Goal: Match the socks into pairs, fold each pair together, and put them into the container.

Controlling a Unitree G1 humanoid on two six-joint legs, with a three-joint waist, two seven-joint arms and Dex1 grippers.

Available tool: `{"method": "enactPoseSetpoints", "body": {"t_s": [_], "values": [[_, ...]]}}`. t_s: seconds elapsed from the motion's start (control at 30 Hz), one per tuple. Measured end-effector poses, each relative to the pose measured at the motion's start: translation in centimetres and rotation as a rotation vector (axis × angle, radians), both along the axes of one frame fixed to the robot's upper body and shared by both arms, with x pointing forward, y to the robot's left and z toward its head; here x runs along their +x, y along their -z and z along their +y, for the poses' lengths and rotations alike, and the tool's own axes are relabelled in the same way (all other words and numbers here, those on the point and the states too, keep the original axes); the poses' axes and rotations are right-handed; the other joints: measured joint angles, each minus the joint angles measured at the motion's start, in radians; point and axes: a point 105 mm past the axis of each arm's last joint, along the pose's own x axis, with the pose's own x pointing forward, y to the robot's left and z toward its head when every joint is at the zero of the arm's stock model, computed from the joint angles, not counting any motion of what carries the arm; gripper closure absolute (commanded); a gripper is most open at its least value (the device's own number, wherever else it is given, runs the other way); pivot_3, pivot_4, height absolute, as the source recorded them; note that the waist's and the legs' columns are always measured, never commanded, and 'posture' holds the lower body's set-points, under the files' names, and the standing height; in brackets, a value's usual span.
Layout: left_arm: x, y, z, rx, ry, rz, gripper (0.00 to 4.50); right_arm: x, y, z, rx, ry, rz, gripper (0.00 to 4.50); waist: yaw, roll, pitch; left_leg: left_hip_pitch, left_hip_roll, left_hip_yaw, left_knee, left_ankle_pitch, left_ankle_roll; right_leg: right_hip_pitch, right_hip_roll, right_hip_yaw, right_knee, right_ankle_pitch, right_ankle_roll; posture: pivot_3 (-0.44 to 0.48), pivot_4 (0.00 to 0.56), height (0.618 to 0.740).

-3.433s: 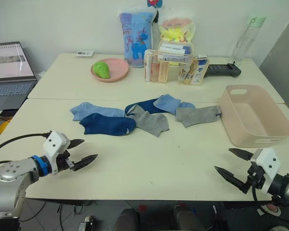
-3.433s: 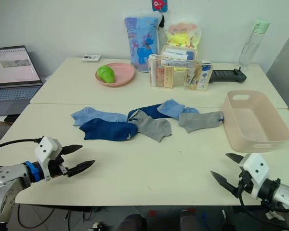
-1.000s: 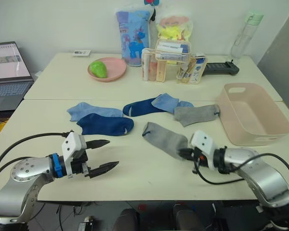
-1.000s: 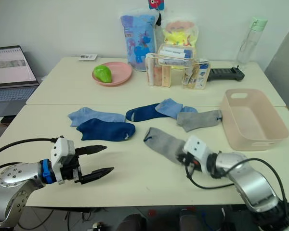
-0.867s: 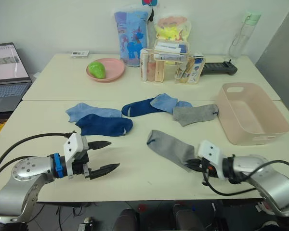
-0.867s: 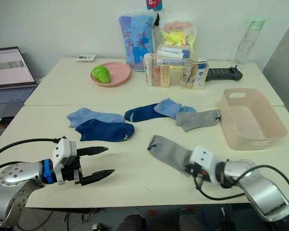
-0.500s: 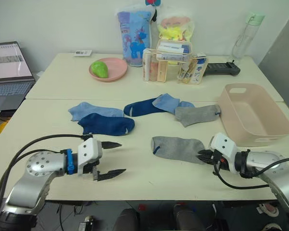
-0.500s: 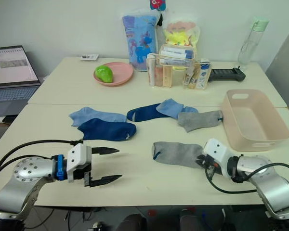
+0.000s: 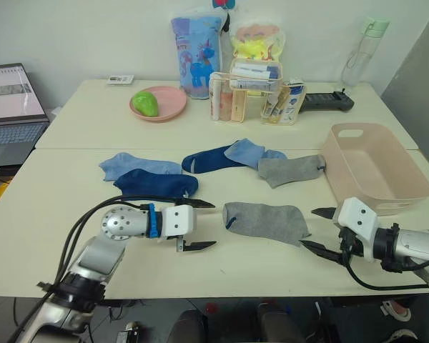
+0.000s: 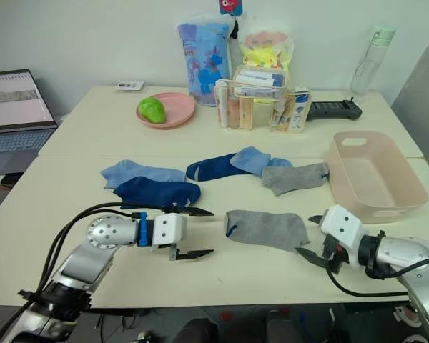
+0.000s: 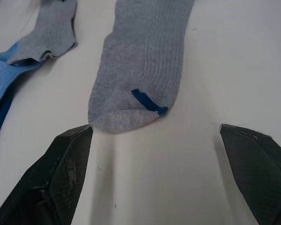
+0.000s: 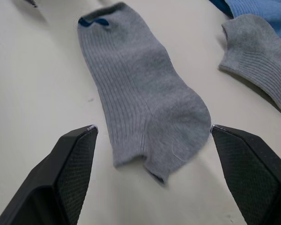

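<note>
A ribbed grey sock point(image 9: 266, 221) with a navy tab at its toe lies flat between the two claws. The left claw point(image 9: 200, 224) sits spread just off the toe end, and the right claw point(image 9: 317, 229) spread just off the cuff end. Beyond them lie the other socks point(image 9: 200, 164), blue, navy and grey. The empty pink tub point(image 9: 372, 170) stands past the right claw.

Both head eyes look forward and down over the cream table point(image 9: 272, 275) from its near edge. Each wrist camera sits low and close, facing the flat grey ribbed sock point(image 11: 145, 61) from opposite ends, sharing it.
</note>
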Motion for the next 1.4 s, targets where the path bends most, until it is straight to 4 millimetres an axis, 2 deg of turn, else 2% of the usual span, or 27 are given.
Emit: {"method": "enactPoseSetpoints", "body": {"t_s": [0.07,0.2,0.33,0.47,0.5,0.67,0.83,0.97,1.27,1.4], "values": [[1.1,0.4,-0.6,0.032,0.017,-0.039,0.6,-0.5,0.0,0.4,0.0,-0.026,0.001,0.25,0.001,0.0,0.0,0.0,0.0,-0.001,0.0,0.0,0.0,0.0,0.0,-0.001,0.0,0.0,0.0,0.0,0.15,0.703],[1.9,0.8,-2.3,0.025,0.061,-0.077,1.82,-0.9,0.5,0.4,-0.019,-0.025,0.004,0.25,0.002,0.0,0.0,-0.001,0.0,-0.001,0.002,0.0,0.0,0.001,0.0,-0.001,0.0,0.0,0.0,0.0,0.15,0.703],[1.7,1.3,-3.0,0.036,0.104,-0.081,3.05,-0.7,1.2,-0.5,-0.092,-0.011,-0.02,0.25,0.002,0.0,0.0,0.0,0.0,-0.002,0.005,0.0,0.0,0.003,0.0,-0.002,0.0,0.0,0.0,0.0,0.15,0.703],[0.8,1.9,-3.4,0.038,0.147,-0.027,4.32,-0.8,1.7,-0.2,-0.128,-0.061,-0.048,0.25,0.0,0.0,0.0,-0.001,0.0,-0.004,0.008,0.0,0.001,0.003,0.0,-0.005,0.0,0.0,0.0,0.0,0.15,0.703],[0.7,2.0,-3.3,0.035,0.145,-0.009,4.48,-0.8,1.9,-0.2,-0.14,-0.073,-0.058,0.25,0.0,0.0,0.0,-0.002,0.0,-0.005,0.009,-0.001,0.001,0.004,0.0,-0.006,0.0,0.0,0.0,0.0,0.15,0.703],[0.8,2.0,-2.8,0.031,0.117,0.023,4.48,-0.3,3.3,0.6,-0.241,-0.182,-0.143,0.25,0.0,0.0,0.0,-0.003,0.0,-0.009,0.012,-0.001,0.001,0.005,0.0,-0.01,0.0,0.0,0.0,0.0,0.15,0.703],[1.0,1.6,-2.5,0.031,0.09,0.028,4.48,1.8,3.6,0.2,-0.353,-0.25,-0.25,0.25,-0.002,0.0,0.0,-0.004,0.0,-0.01,0.013,-0.001,0.001,0.005,0.0,-0.011,0.0,0.0,0.0,0.0,0.15,0.703],[0.9,1.5,-2.4,0.019,0.056,0.04,4.5,2.9,3.4,0.5,-0.361,-0.276,-0.278,1.18,-0.001,0.0,0.0,-0.006,0.0,-0.012,0.013,0.0,0.001,0.005,0.0,-0.012,0.0,0.0,0.0,0.0,0.15,0.703],[0.5,1.4,-2.3,0.0,0.022,0.074,4.5,2.8,3.6,2.0,-0.323,-0.344,-0.272,4.4,0.0,0.0,0.0,-0.008,-0.001,-0.013,0.014,0.0,0.001,0.004,-0.001,-0.014,0.0,0.0,0.0,0.0,0.15,0.703],[0.4,1.3,-1.9,0.007,0.019,0.093,4.5,2.4,3.3,2.8,-0.277,-0.366,-0.259,4.46,0.0,0.001,0.0,-0.008,-0.001,-0.014,0.014,0.0,0.001,0.004,-0.001,-0.014,0.0,0.0,0.0,0.0,0.15,0.703]]}}
